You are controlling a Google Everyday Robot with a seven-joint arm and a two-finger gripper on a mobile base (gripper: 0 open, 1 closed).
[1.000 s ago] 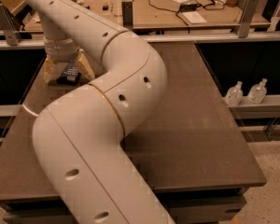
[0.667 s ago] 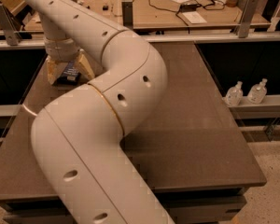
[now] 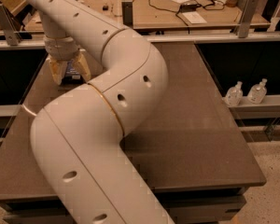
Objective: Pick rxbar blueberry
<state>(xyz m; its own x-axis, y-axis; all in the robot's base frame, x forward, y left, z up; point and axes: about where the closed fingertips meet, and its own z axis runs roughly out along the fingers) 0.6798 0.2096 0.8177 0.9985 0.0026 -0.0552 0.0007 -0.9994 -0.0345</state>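
Observation:
The rxbar blueberry (image 3: 73,71) is a dark-blue wrapper with white lettering, lying on the dark table (image 3: 200,125) at the far left. Only a small part of it shows between the tan fingers (image 3: 57,72). My gripper (image 3: 70,73) points down over the bar, with one finger on each side of it. Whether the fingers touch the bar I cannot tell. My large white arm (image 3: 112,106) bends across the left half of the view and hides much of the table there.
Two clear plastic bottles (image 3: 245,93) stand on a low shelf to the right of the table. A wooden bench (image 3: 177,13) with cables and papers runs behind the table, past a metal rail (image 3: 214,37).

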